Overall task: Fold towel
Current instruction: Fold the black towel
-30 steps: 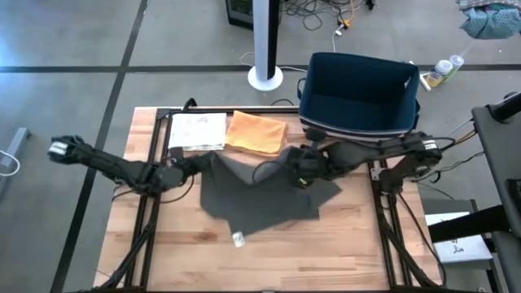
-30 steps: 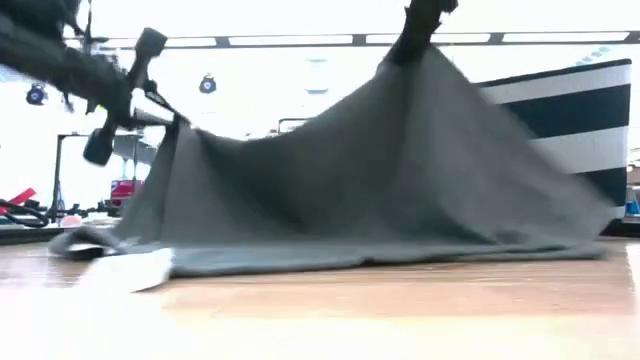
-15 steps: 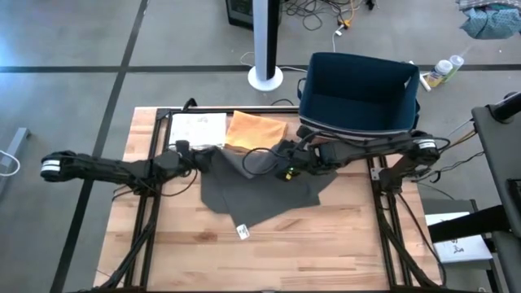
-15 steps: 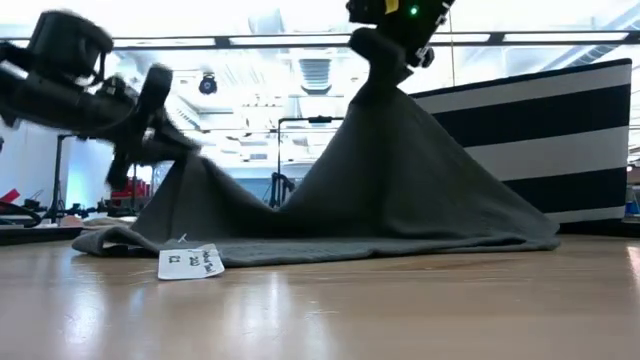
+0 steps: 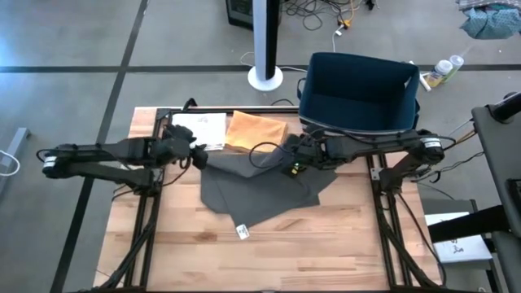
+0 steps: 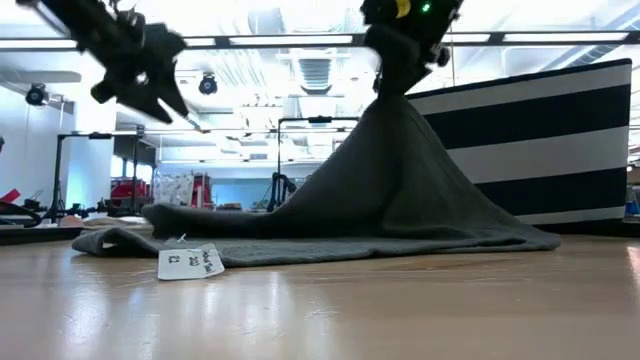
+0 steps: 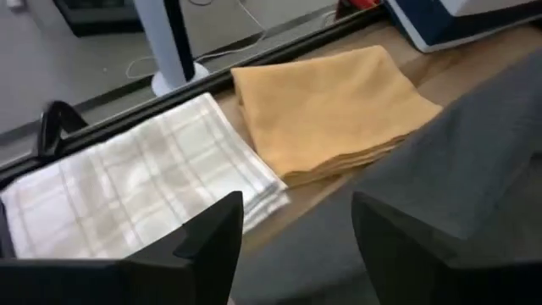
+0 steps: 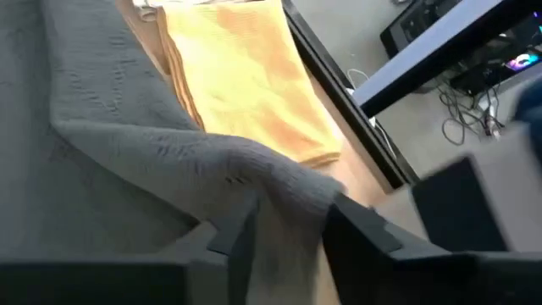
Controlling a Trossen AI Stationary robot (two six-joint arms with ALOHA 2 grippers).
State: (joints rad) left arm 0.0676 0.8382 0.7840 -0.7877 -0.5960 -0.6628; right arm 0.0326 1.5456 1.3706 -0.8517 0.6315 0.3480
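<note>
The right gripper (image 5: 291,156) pinches a raised fold of the grey towel (image 5: 260,191), which drapes down from its narrowly parted fingers. The left gripper (image 5: 198,154), half open and empty, hovers just beside the towel's far-left edge. Just beyond both grippers lie 2 folded towels, orange (image 5: 256,133) and white plaid (image 5: 197,130). The blue bin's (image 5: 358,96) contents are not visible.

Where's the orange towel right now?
In the high view the folded orange towel lies at the table's far edge, between the white checked cloth and the blue bin, beside the grey towel.

Robotics lab, concrete floor (image 5: 65,49), floor cables (image 5: 321,15)
</note>
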